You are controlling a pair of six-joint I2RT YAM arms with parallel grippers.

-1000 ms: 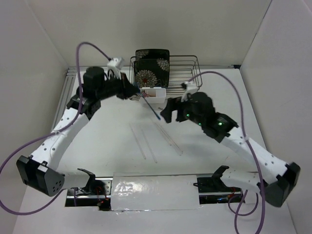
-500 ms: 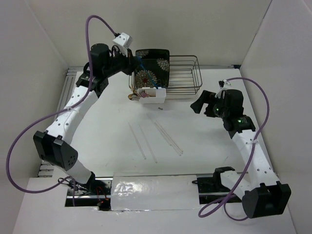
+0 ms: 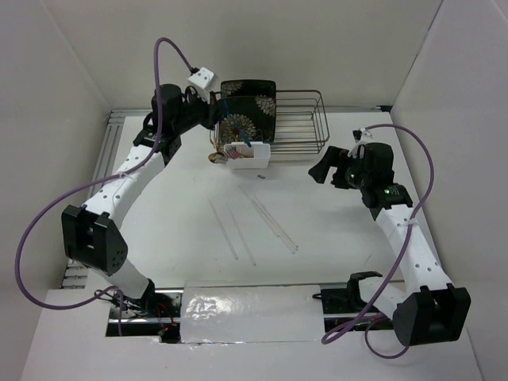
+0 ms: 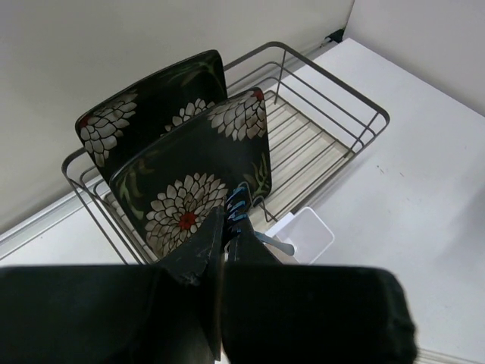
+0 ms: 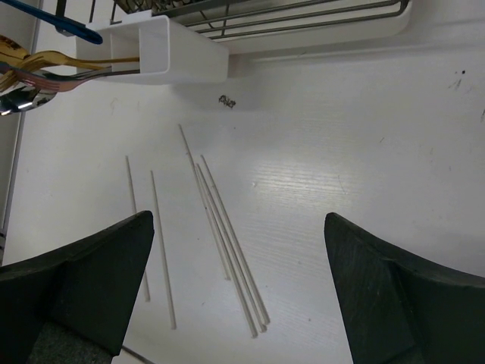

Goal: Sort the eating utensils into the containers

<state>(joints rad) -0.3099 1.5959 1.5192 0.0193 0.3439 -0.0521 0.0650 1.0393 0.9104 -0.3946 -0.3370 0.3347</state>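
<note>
Back swings the left arm (image 3: pixel 127 171), stretched over the white tub (image 3: pixel 252 157), left tool (image 4: pixel 226 227) pinching a blue-handled utensil (image 3: pixel 242 139); right tool (image 3: pixel 321 169) hangs spread above the counter (image 3: pixel 333 238), chopsticks (image 3: pixel 274 222) nearby.

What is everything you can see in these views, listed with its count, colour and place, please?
table: one, white, under everything
wire rack: one, dark, at the table's far edge
plates: two, black with a floral print, standing on edge in the rack's left end
tub: one, white, just in front of the rack
cutlery: several, silver and pink-gold, in the tub with ends sticking out; exact count unclear
chopsticks: about five, pale, loose on the table nearer the arms
blue-handled utensil: one, blue, gripped above the tub
left gripper: one, black, shut on the blue-handled utensil, by the plates
right gripper: one, black, open, in the air right of the tub
</note>
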